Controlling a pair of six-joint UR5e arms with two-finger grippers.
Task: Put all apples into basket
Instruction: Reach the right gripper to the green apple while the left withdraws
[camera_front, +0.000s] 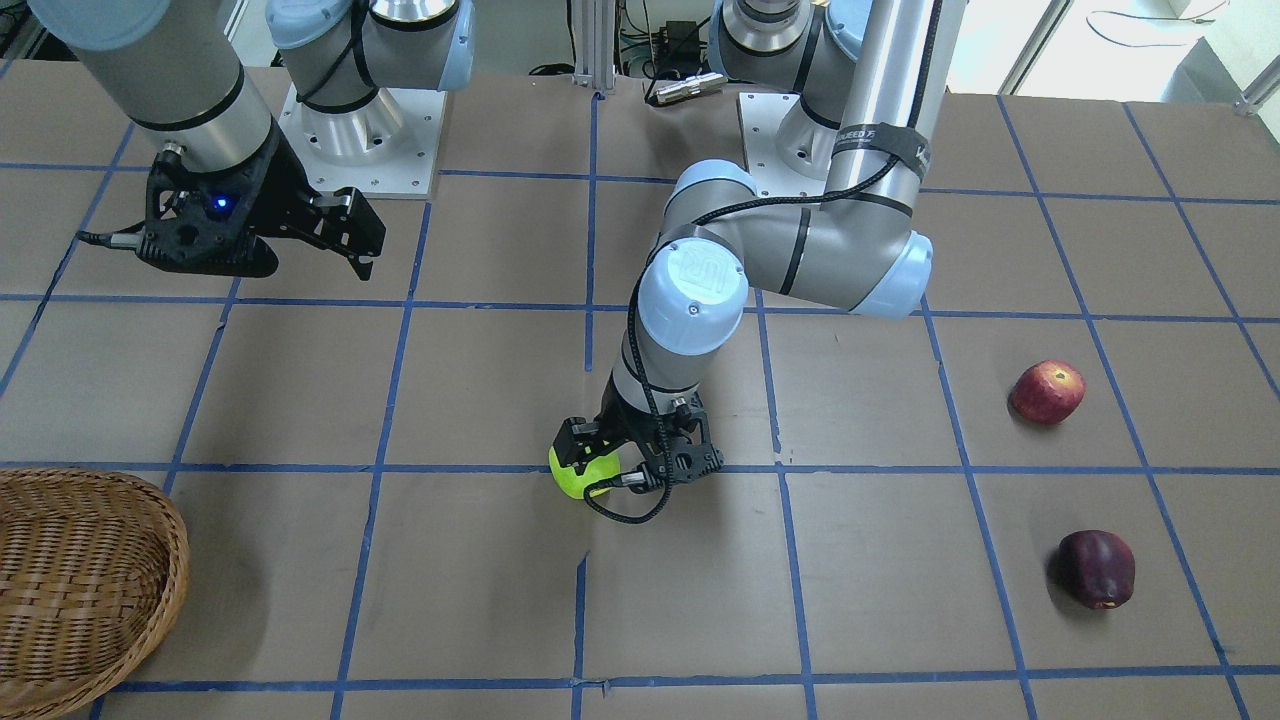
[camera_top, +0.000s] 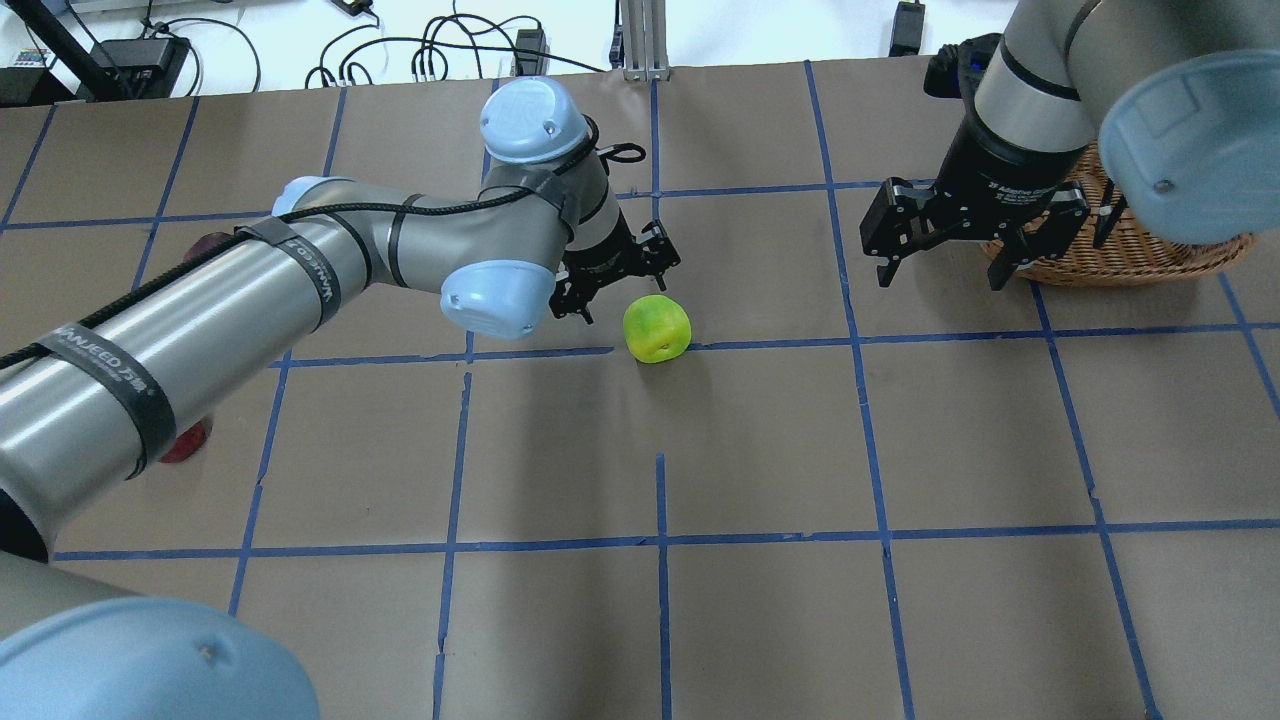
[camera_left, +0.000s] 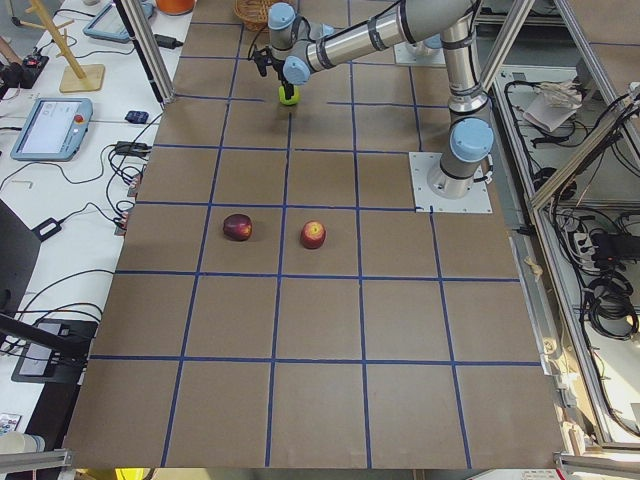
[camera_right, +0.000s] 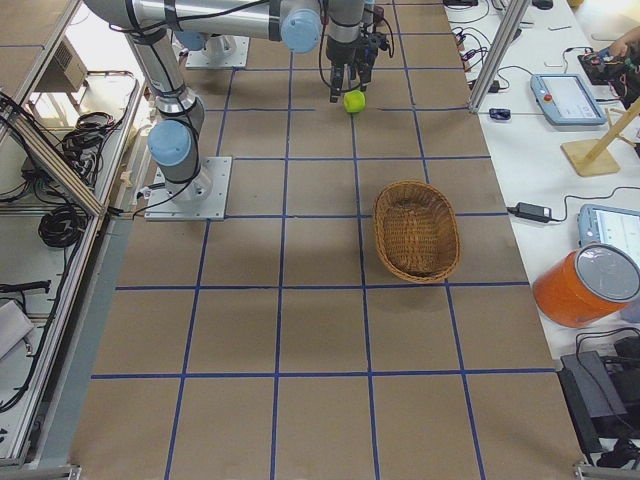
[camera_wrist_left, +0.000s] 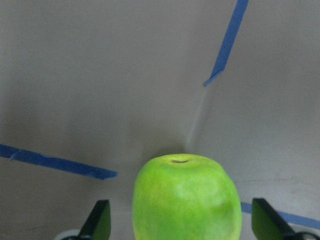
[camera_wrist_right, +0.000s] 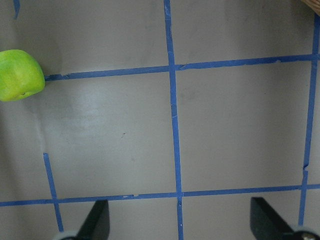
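Observation:
The lime green apple (camera_front: 580, 472) rests on the table near its middle. My left gripper (camera_front: 602, 466) is low over it and open; in the left wrist view the green apple (camera_wrist_left: 186, 200) sits between the two fingers with a gap on each side. The red apple (camera_front: 1047, 392) and the dark maroon apple (camera_front: 1097, 568) lie apart on the table, far from both grippers. The wicker basket (camera_front: 80, 590) stands at the other end. My right gripper (camera_top: 940, 282) hangs open and empty well away from the basket (camera_top: 1120, 255).
Blue tape lines cross the brown table top (camera_top: 760, 450). Both arm bases (camera_front: 350, 140) stand at the robot's edge. In the overhead view the left arm (camera_top: 250, 300) covers most of the red and maroon apples.

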